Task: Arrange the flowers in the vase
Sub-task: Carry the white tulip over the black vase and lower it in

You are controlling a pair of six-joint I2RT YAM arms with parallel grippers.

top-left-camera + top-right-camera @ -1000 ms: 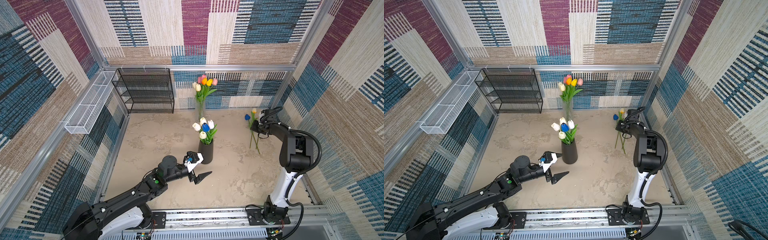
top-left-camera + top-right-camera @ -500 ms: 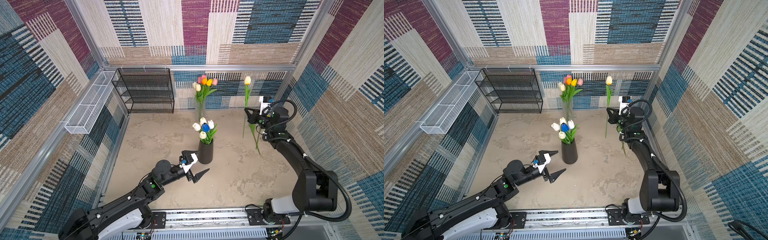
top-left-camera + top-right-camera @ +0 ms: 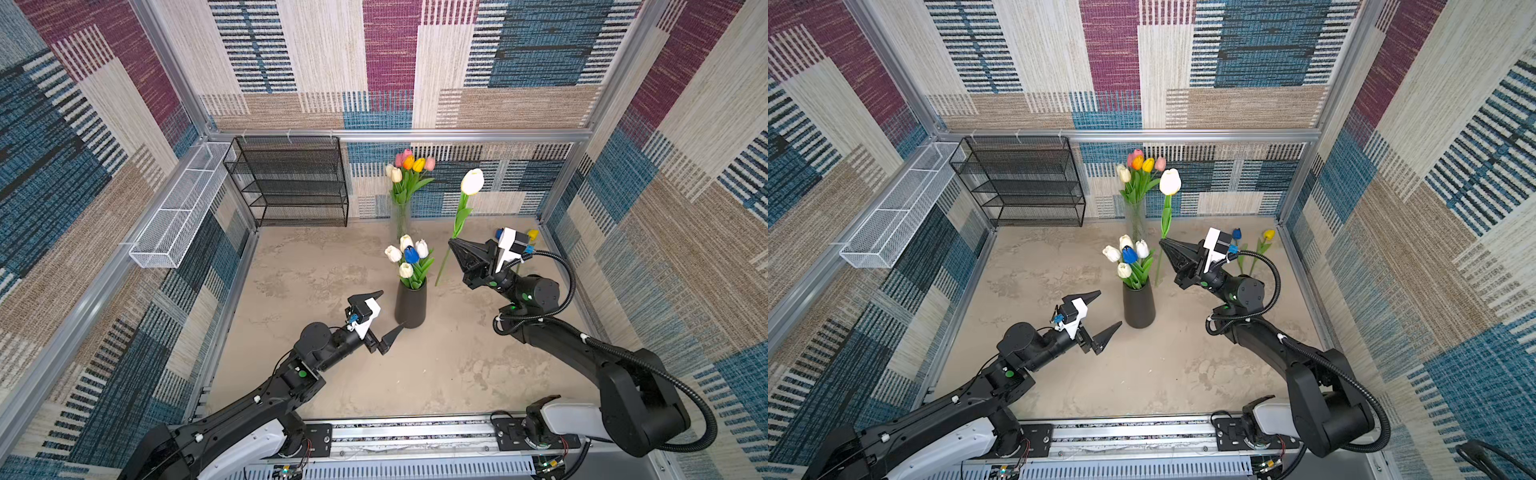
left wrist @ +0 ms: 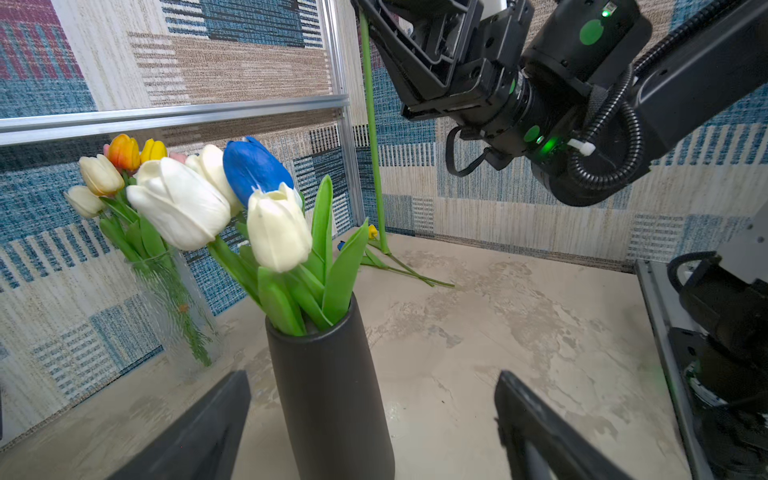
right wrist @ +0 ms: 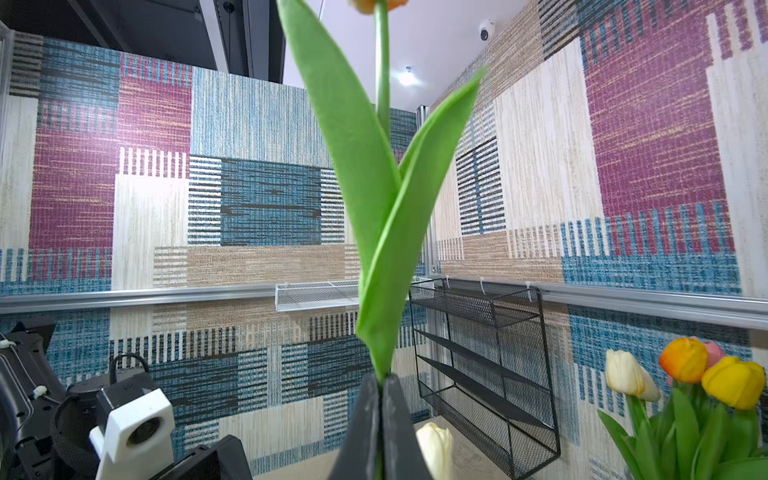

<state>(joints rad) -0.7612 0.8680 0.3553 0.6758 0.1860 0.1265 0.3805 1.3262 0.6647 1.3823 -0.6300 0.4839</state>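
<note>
Fingers of our right gripper are pressed together on the stem of a cream-white artificial tulip with long green stem and leaves. It hangs upright just to the right of the matte black tapered vase, with its head well above the vase. Our left gripper hovers just left of the vase, fingers wide apart and holding nothing.

We judge the step in hand to be carrying this tulip across and lowering it in. The vase is tall and narrow, so we would keep the open left gripper close enough to steady it against tipping. The bunch of white and blue tulips already in the vase crowds its mouth, and the freer gap looks to be on the vase's right. We cannot tell whether the stem end clears the rim, so we should raise it first, come in from the right with the stem plumb, and release only once the end is well inside. Two loose tulips lie behind and right of the vase, well apart from it.
</note>
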